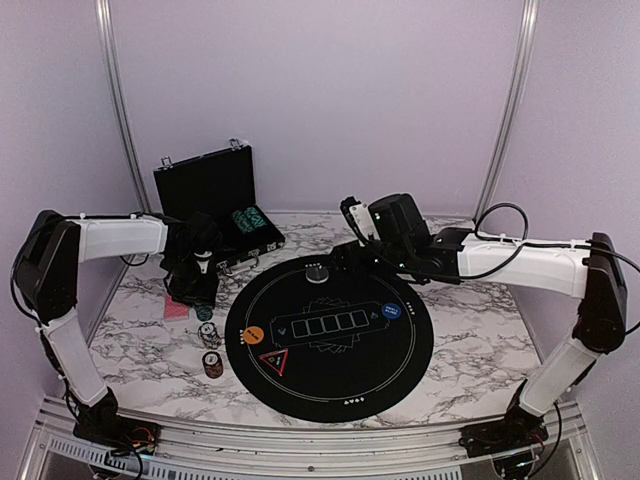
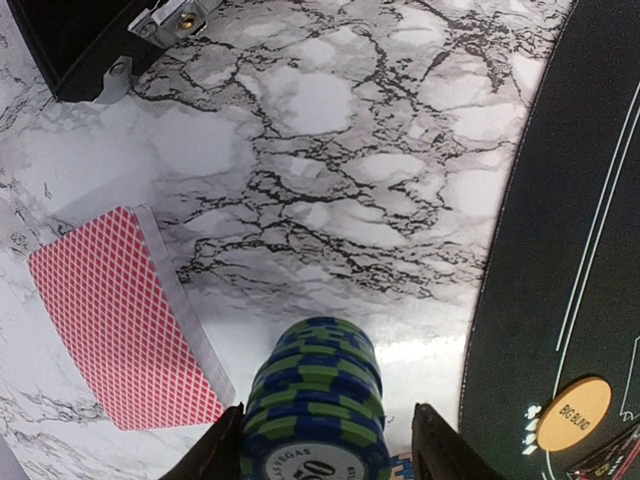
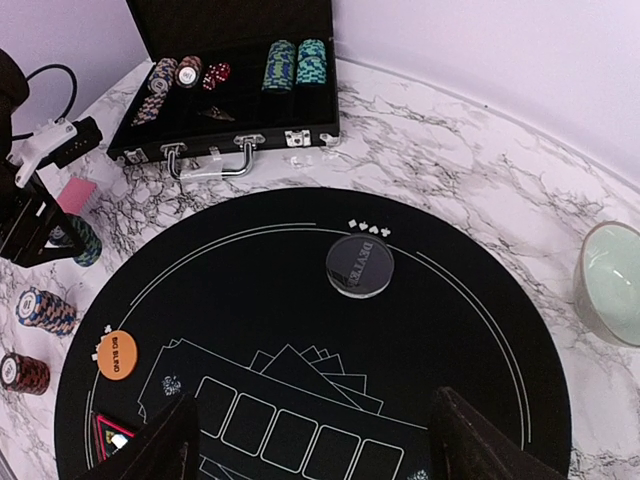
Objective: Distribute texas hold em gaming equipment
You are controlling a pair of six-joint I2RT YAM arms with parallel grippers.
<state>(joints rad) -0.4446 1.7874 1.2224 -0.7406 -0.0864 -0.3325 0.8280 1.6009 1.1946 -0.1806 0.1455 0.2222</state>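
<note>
Chips in a blue-and-green stack [image 2: 315, 400] stand upright on the marble [image 2: 330, 150] just left of the black mat [image 2: 560, 250], between the jaws of the left gripper [image 2: 320, 445], which straddle it, seemingly not yet pinching, while the right gripper [image 3: 320, 445] hangs spread and empty over the mat, well apart.

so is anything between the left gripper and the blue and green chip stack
Nothing visible. The blue and green chip stack stands between the jaws of the left gripper, with a sliver of gap showing on one side. The red-backed cards lie apart to one side, the black mat to the other.
</note>
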